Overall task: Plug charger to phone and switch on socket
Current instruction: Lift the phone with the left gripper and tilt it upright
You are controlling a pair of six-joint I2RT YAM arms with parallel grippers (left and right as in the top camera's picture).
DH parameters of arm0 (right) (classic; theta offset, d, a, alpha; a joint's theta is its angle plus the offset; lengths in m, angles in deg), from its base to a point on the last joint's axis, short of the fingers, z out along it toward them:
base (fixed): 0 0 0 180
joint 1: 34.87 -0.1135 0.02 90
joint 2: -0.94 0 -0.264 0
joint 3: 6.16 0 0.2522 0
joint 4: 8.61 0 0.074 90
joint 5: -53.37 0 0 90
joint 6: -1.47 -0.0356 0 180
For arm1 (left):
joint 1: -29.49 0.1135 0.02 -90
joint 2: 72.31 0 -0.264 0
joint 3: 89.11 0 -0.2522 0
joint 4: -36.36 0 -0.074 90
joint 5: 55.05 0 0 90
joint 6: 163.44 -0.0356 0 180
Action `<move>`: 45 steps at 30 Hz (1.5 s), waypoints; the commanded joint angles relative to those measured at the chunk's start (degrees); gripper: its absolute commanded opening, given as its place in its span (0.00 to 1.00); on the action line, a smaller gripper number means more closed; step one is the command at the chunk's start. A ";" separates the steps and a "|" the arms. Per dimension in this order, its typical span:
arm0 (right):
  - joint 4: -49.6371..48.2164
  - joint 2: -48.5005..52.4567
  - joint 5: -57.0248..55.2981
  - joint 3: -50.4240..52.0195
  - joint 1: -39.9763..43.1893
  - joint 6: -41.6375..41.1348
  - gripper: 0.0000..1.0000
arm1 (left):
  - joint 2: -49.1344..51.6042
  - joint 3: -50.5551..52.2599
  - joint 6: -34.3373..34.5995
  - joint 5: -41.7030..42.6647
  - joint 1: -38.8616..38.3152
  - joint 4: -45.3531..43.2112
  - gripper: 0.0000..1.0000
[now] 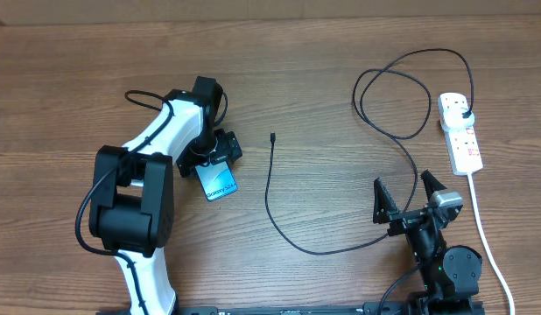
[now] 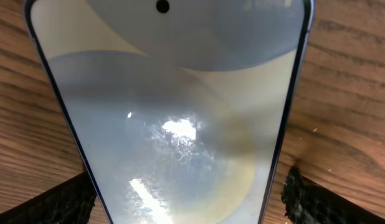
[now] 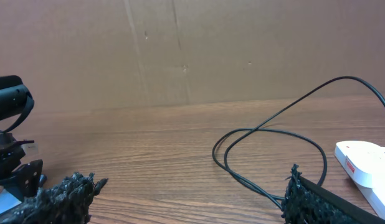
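Observation:
The phone point(image 1: 221, 182) lies flat on the wooden table, blue screen up. It fills the left wrist view point(image 2: 174, 93). My left gripper point(image 1: 216, 161) is low over its far end, open, one finger on each side point(image 2: 187, 199), with a sliver of wood showing beside the right finger. The black charger cable point(image 1: 269, 192) lies loose, its connector tip point(image 1: 272, 137) right of the phone and apart from it. Its black plug point(image 1: 464, 114) sits in the white socket strip point(image 1: 460, 133) at the far right. My right gripper point(image 1: 406, 194) is open and empty point(image 3: 186, 193), with cable loops point(image 3: 267, 127) just ahead.
The socket's white cord point(image 1: 481, 229) runs down the right side past my right arm to the front edge. The socket's end shows at the right of the right wrist view point(image 3: 364, 160). A brown cardboard wall point(image 3: 180, 50) stands behind the table.

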 commanded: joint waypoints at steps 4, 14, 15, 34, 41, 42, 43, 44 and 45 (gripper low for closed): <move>-0.17 -0.68 0.20 0.61 -0.11 -0.13 1.00 | 3.61 6.54 -4.63 1.77 -0.33 -5.31 1.00; -0.17 -0.68 0.20 0.61 -0.11 -0.13 1.00 | 3.58 10.51 -4.94 1.86 0.83 -9.66 0.93; -0.20 -0.68 0.20 0.61 -0.11 -0.13 1.00 | 3.61 10.51 -4.92 1.88 0.87 -9.77 0.91; -0.17 -0.68 0.20 0.61 -0.11 -0.13 1.00 | 3.54 8.83 -3.56 2.29 0.87 -8.04 0.64; -0.20 -0.68 0.20 0.61 -0.11 -0.15 1.00 | 3.52 1.16 -3.37 2.29 0.87 -0.24 0.62; -0.17 -0.68 0.20 0.61 -0.11 -0.13 1.00 | 3.52 -0.33 -3.39 2.29 0.87 1.27 0.62; -0.17 -0.68 0.20 0.61 -0.11 -0.15 1.00 | 3.52 -1.62 -3.39 2.29 0.87 2.47 0.62; -0.17 -0.68 0.20 0.61 -0.11 -0.13 1.00 | 3.52 -3.15 -3.39 2.29 0.87 3.82 0.62; -0.20 -0.68 0.20 0.61 -0.11 -0.13 1.00 | 3.52 -4.57 -3.39 2.29 0.87 5.07 0.62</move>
